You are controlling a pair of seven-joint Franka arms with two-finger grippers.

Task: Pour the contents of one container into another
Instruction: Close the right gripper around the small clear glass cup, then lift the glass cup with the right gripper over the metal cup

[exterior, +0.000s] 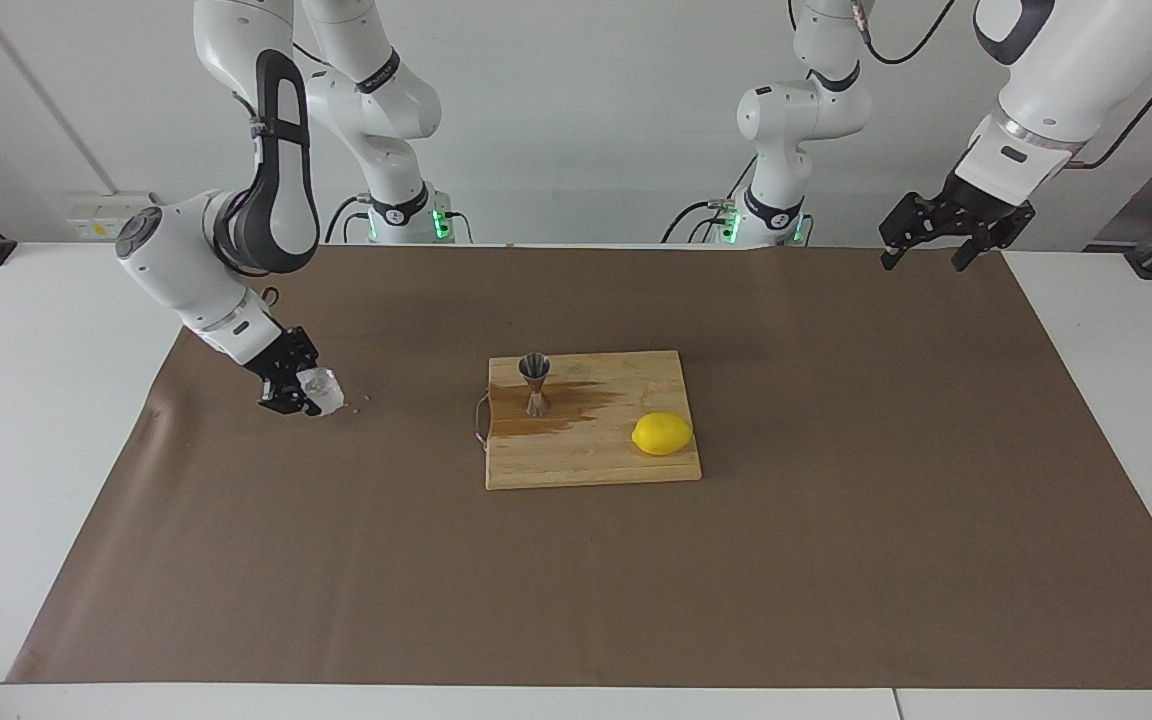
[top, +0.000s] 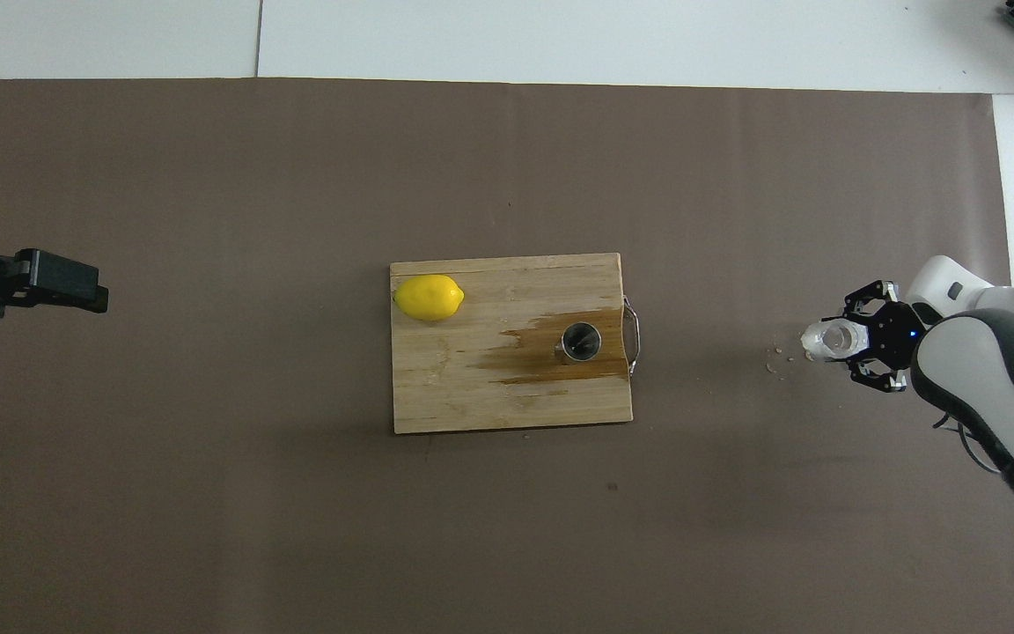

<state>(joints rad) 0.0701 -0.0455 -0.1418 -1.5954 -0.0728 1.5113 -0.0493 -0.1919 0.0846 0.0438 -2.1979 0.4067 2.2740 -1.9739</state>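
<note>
The small clear faceted cup [exterior: 323, 390] is held in my right gripper just above the brown mat toward the right arm's end of the table; it also shows in the overhead view [top: 831, 340]. My right gripper [exterior: 298, 388] is low at the mat, its fingers closed on the cup [top: 852, 342]. The steel hourglass jigger [exterior: 535, 383] stands upright on the wooden cutting board [exterior: 596, 460], on the part nearer the robots, and appears from above [top: 579, 342]. My left gripper [exterior: 939, 245] is open and empty, raised over the mat's edge at the left arm's end [top: 49, 286], waiting.
A yellow lemon [exterior: 662, 433] lies on the board [top: 507, 387] toward the left arm's end [top: 429, 297]. A dark wet stain [top: 560, 357] spreads on the board around the jigger. A few small crumbs [top: 775, 359] lie on the mat beside the cup.
</note>
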